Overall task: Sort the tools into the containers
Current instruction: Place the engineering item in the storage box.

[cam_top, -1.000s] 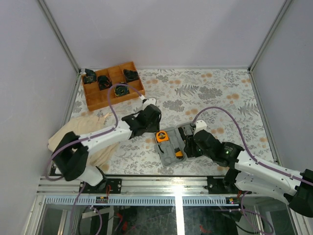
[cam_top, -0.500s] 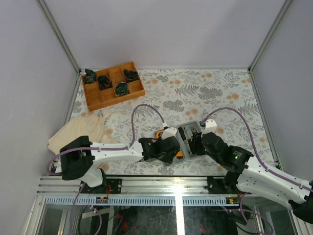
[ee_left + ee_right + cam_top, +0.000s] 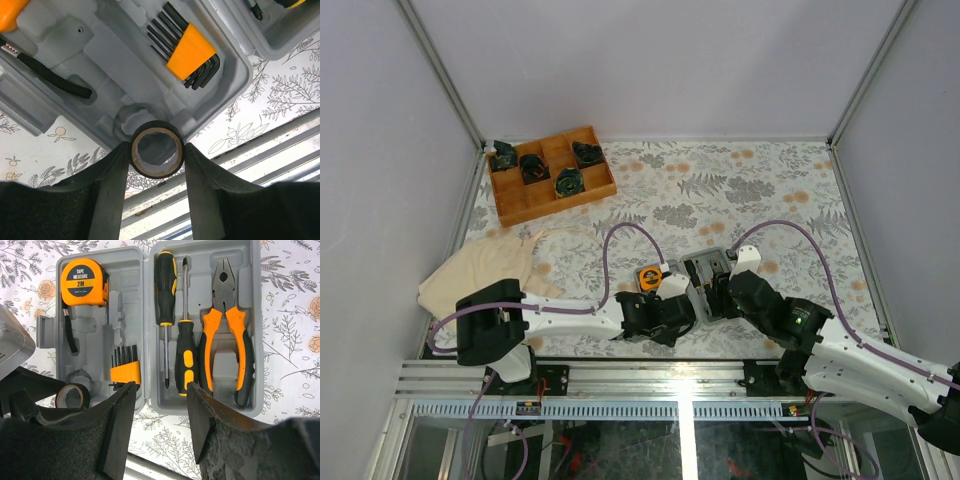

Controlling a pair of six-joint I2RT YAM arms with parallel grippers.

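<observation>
Because the left hand (image 3: 156, 150) pinches the black tape roll (image 3: 157, 173) by its sides, with the round recess (image 3: 131, 114) of the grey tool case (image 3: 115, 60) just beyond its fingertips, a release here would likely catch the rim and roll onto the bench (image 3: 280, 100).
</observation>
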